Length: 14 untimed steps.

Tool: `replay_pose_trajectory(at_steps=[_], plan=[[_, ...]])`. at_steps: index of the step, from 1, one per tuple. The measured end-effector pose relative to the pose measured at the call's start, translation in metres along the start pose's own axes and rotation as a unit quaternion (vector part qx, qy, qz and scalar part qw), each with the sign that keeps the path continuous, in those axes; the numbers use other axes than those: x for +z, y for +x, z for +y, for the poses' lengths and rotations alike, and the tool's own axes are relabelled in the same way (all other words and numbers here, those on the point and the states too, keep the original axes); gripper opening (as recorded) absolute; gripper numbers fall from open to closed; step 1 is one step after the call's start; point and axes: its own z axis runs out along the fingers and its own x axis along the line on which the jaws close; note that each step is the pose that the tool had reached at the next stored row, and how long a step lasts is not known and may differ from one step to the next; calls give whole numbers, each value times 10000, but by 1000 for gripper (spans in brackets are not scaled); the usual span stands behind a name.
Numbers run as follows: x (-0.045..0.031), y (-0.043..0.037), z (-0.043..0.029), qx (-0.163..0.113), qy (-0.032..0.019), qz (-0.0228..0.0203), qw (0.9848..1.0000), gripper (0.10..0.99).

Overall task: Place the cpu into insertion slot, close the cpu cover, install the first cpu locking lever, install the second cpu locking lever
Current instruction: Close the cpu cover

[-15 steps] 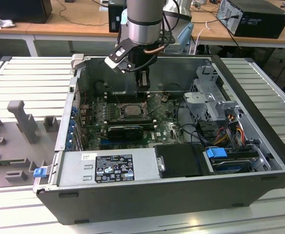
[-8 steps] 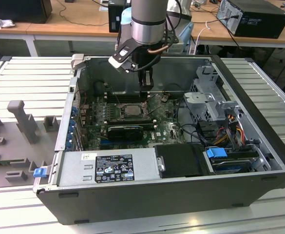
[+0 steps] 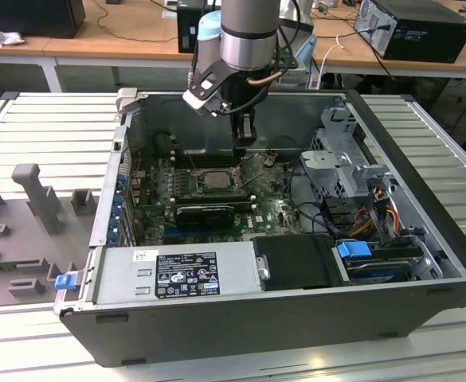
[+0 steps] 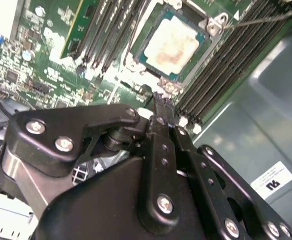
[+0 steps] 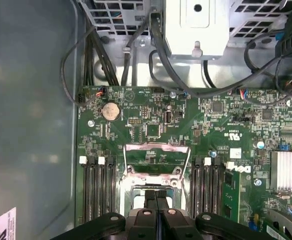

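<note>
The cpu (image 4: 173,44) lies flat in the insertion slot (image 4: 134,61), its pale beige face up. The cpu cover (image 5: 157,148), a silvery frame with a window, stands swung open at the socket's edge. A thin wire locking lever (image 4: 265,18) sticks out past a socket corner. My gripper (image 5: 155,196) is shut with nothing visible between its fingers; its tips hover just beside the socket (image 3: 214,180), near the cover's hinge. In the exterior view the gripper (image 3: 244,146) hangs over the motherboard's far side, and in the second wrist view the gripper (image 4: 159,97) points at the socket corner.
Long black memory slots (image 5: 97,190) flank the socket on both sides. A black card with a heatsink (image 3: 205,213) lies nearer the power supply (image 3: 177,274). A metal drive cage (image 3: 336,159) and cables (image 5: 160,60) crowd the exterior view's right. The case walls (image 3: 424,183) enclose everything.
</note>
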Motion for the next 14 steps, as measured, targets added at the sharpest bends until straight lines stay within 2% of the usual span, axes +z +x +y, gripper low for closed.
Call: replay_pose_trajectory(at_steps=[2,4,7,14], plan=[[-15,0,14,0,0,1,10000,106],[-16,0,64,-2,0,0,10000,106],[-9,-3,272,-10,1,1,10000,106],[-6,-4,379,-14,1,1,10000,106]])
